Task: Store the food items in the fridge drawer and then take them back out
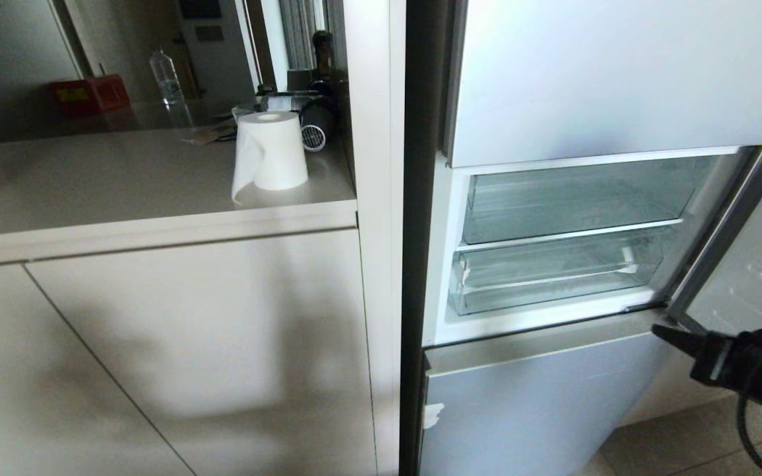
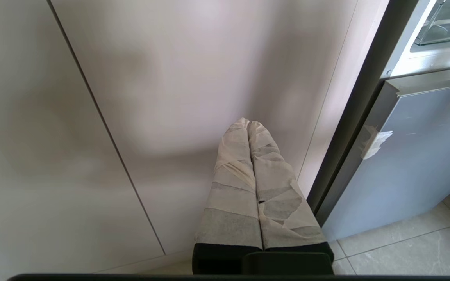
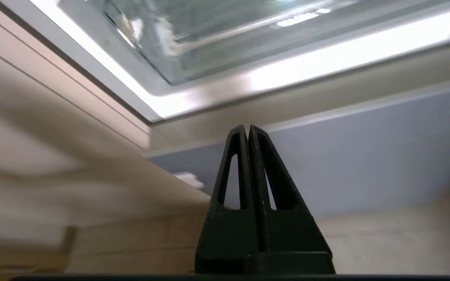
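The fridge's middle compartment stands open, with two clear bins inside. The lower, shallower one is the fridge drawer [image 1: 553, 277], pushed in; it also shows as the fridge drawer [image 3: 209, 43] above my right fingers. No food items are in view. My right gripper [image 1: 657, 329] is at the lower right, below the open compartment and in front of the grey-blue lower panel, and it points left. The right gripper [image 3: 247, 128] is shut and holds nothing. My left gripper [image 2: 248, 123], its fingers wrapped in tape, is shut and empty, and it faces the cream cabinet door low down.
The taller clear bin [image 1: 573, 205] sits above the drawer. The opened fridge door [image 1: 751, 258] hangs at the right, close to my right arm. A counter [image 1: 123, 178] at the left carries a paper roll [image 1: 268, 158] and a bottle [image 1: 169, 86]. Tiled floor [image 1: 685, 443] lies below.
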`<state>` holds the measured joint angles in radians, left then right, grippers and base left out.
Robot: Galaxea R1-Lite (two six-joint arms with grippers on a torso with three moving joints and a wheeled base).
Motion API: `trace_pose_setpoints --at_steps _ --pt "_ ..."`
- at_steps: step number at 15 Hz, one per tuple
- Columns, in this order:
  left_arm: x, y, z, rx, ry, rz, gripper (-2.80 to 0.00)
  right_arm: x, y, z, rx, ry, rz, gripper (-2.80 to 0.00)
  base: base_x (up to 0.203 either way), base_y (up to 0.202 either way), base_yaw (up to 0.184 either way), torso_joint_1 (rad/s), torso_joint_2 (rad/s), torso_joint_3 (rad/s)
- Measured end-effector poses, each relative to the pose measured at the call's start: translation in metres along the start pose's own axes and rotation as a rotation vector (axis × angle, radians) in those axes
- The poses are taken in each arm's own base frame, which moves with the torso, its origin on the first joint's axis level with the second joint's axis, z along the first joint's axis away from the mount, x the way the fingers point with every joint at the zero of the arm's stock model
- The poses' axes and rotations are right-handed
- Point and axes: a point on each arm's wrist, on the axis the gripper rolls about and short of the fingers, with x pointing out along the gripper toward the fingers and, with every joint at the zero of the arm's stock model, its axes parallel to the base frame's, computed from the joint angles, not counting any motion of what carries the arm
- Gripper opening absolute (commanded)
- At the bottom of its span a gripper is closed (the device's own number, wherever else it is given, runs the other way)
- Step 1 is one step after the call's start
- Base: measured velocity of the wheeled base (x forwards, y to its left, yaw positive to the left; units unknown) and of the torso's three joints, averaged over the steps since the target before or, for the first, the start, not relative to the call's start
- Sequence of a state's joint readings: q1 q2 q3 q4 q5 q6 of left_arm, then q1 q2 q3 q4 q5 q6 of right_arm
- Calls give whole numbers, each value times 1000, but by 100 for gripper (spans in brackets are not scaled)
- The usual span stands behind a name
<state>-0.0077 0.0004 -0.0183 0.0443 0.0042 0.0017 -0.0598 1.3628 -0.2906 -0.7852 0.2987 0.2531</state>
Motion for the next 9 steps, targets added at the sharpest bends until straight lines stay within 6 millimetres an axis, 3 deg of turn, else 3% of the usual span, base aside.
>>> trace_pose_setpoints --at_steps 2,4,9 --pt "0 0 0 0 0 0 -280 -32 4 -8 -27 2 -64 -280 0 0 0 0 0 0" --pt "0 0 0 0 0 0 -280 -50 7 -12 -53 -7 -85 -280 0 0 0 0 0 0" --pt "0 0 0 0 0 0 -280 -72 15 -10 -120 -93 -77 -280 0 0 0 0 0 0"
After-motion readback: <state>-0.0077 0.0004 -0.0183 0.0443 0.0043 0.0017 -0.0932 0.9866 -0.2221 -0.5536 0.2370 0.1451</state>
